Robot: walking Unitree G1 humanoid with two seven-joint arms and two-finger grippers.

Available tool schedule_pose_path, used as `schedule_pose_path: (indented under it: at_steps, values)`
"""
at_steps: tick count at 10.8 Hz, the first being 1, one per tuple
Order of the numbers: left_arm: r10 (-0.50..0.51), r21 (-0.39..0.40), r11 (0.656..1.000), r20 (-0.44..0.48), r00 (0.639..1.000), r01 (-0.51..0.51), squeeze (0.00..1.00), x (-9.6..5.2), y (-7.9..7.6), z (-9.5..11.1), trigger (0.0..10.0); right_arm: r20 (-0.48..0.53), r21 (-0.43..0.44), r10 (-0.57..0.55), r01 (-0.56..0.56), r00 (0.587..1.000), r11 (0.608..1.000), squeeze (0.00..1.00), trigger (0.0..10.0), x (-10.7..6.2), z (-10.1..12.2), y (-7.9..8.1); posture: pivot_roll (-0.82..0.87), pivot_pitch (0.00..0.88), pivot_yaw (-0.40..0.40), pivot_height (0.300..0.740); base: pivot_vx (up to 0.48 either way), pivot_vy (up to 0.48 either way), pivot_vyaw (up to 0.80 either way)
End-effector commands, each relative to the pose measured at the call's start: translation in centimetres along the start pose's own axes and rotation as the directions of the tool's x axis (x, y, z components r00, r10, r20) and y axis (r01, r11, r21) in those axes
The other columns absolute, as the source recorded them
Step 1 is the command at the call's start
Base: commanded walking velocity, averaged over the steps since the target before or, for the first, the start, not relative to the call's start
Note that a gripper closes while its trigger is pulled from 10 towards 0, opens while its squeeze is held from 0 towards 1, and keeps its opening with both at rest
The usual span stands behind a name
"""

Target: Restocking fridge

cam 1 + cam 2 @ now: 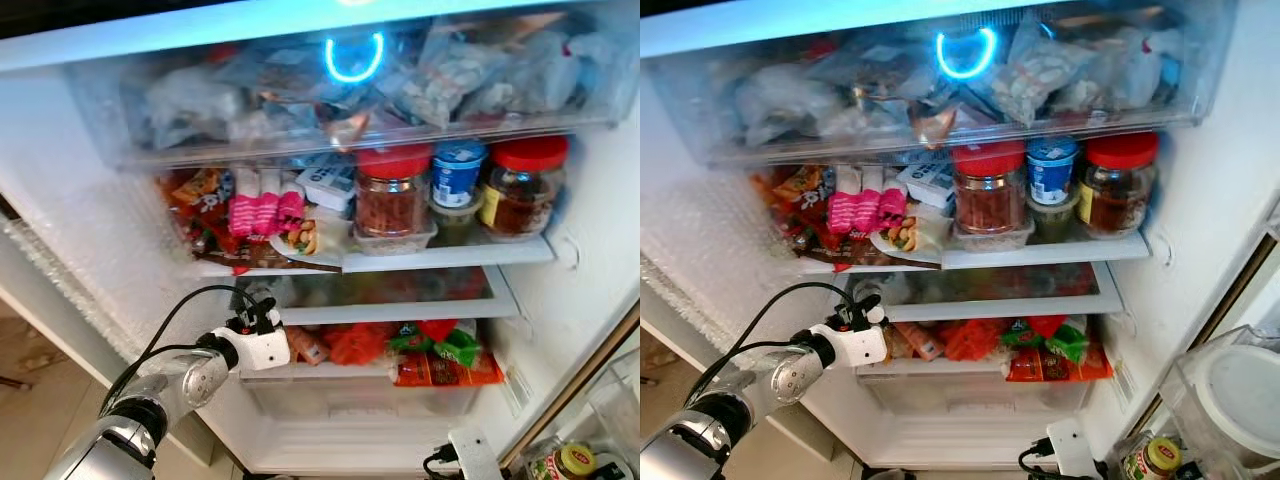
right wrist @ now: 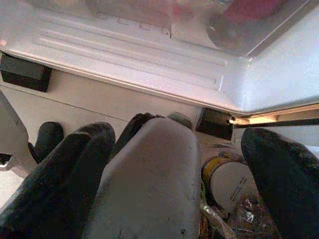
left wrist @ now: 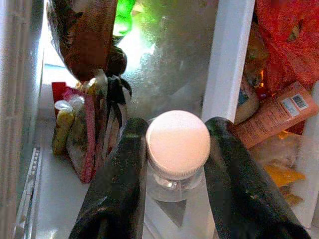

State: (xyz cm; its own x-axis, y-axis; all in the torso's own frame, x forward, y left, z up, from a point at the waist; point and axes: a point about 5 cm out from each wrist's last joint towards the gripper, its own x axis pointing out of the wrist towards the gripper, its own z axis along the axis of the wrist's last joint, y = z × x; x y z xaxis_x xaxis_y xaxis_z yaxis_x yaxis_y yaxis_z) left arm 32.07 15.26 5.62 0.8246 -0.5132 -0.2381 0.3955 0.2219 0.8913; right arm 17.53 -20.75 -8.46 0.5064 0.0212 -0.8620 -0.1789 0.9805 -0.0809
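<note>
Gripped between the left claw's (image 3: 174, 199) fingers, a white-capped clear bottle (image 3: 177, 149) sits at the fridge shelf's (image 1: 400, 312) left edge, snack packets (image 3: 79, 134) just beside. Right claw (image 2: 179, 174) spreads wide around a grey cylinder (image 2: 149, 179).

Bright fridge interior, blue ring glare (image 1: 354, 58)

I log the bottle (image 3: 175, 172) as clear glossy plastic with a matt white cap (image 3: 178, 142). Left gripper (image 3: 177, 164) fingers (image 3: 117, 186) either side of the cap: black, smooth, semi-gloss. Beside the cap, the shelf edge (image 3: 227, 64) is white glossy plastic. Above that shelf I read glass jars (image 1: 391, 205) with glossy red plastic lids (image 1: 392, 160). Left arm (image 1: 170, 385): brushed silver metal.
</note>
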Motion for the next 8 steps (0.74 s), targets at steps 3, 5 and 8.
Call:
schedule_pose_path:
  at_steps: [3, 5, 8]
  values:
    - [-0.010, 0.233, 0.972, -0.068, 0.998, 0.025, 0.00, -0.3, 0.2, -1.6, 10.0, -0.066, 0.076, -0.010, 0.015, 0.998, 0.997, 0.00, 10.0, -0.3, -2.1, 0.2, -0.09, 0.082, 0.157, 0.644, 0.000, 0.000, 0.00]
    - [-0.003, 0.249, 0.968, -0.065, 0.998, 0.019, 0.00, -0.3, 0.2, -1.6, 10.0, -0.065, 0.077, -0.010, 0.015, 0.998, 0.997, 0.00, 10.0, -0.3, -2.1, 0.2, -0.09, 0.082, 0.157, 0.644, 0.000, 0.000, 0.00]
    - [0.232, 0.129, 0.968, -0.138, 0.963, -0.215, 0.00, 1.6, 2.8, -0.6, 10.0, -0.051, 0.084, -0.033, 0.037, 0.998, 0.996, 0.00, 10.0, -0.4, -2.3, -0.4, -0.13, 0.132, 0.136, 0.644, 0.000, 0.000, 0.00]
